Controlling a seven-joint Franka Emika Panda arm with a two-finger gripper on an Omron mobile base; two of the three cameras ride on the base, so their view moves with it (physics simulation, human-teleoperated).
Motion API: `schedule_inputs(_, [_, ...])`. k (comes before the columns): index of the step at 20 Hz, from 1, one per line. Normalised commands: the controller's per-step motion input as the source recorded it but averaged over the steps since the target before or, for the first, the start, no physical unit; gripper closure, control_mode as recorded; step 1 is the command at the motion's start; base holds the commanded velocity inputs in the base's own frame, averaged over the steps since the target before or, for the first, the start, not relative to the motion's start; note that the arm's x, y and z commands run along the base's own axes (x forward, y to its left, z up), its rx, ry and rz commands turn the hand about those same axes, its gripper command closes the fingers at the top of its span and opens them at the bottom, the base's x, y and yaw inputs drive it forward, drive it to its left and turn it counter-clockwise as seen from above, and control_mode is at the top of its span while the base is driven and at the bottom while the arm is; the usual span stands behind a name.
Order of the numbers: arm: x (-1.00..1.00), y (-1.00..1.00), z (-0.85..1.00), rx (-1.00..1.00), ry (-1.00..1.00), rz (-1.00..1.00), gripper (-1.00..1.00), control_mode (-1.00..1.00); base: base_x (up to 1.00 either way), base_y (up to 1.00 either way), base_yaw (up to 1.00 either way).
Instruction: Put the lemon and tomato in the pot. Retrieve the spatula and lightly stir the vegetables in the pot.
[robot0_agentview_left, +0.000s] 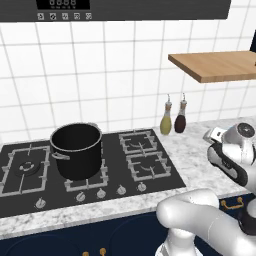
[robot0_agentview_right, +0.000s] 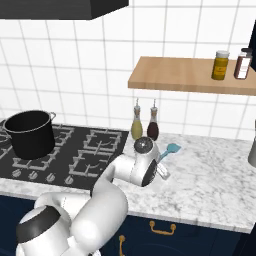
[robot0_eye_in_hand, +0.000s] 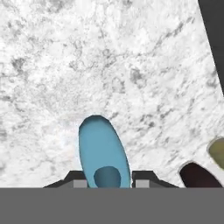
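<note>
The claw (robot0_eye_in_hand: 107, 183) is clamped on the spatula (robot0_eye_in_hand: 103, 151), which lies on the marble worktop (robot0_eye_in_hand: 65, 65) just right of the two bottles (robot0_agentview_right: 145, 124). Lift straight up before swinging toward the pot (robot0_agentview_left: 76, 150), left of the bottles, keeping the grip firm.

The marble counter (robot0_agentview_right: 215, 175) carries the spatula (robot0_agentview_right: 172, 149), two bottles (robot0_agentview_right: 144, 125) and the stove (robot0_agentview_right: 75, 150) bearing the pot (robot0_agentview_right: 30, 134).

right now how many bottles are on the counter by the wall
2. A yellow-green bottle and a dark bottle stand side by side against the tiles, right of the stove. Others may be hidden behind the arm.
</note>
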Motion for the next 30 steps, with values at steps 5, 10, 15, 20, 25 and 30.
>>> schedule_inputs(5, [-0.24,0.47,1.0,0.29,0.0,-0.2,1.0,-1.0,0.0,0.0,0.0])
schedule_inputs(10, [-0.32,0.43,1.0,0.34,0.04,-0.29,1.0,-1.0,0.0,0.0,0.0])
schedule_inputs(15, [-0.43,0.38,0.92,0.42,0.09,-0.33,1.0,-1.0,0.0,0.0,0.0])
schedule_inputs(20, [-0.44,0.52,0.61,0.39,0.0,-0.39,1.0,-1.0,0.0,0.0,0.0])
schedule_inputs(25, [-0.38,0.56,0.47,0.33,-0.01,-0.55,1.0,-1.0,0.0,0.0,0.0])
schedule_inputs(30, [-0.2,0.15,0.62,0.41,0.0,-0.68,1.0,-1.0,0.0,0.0,0.0])
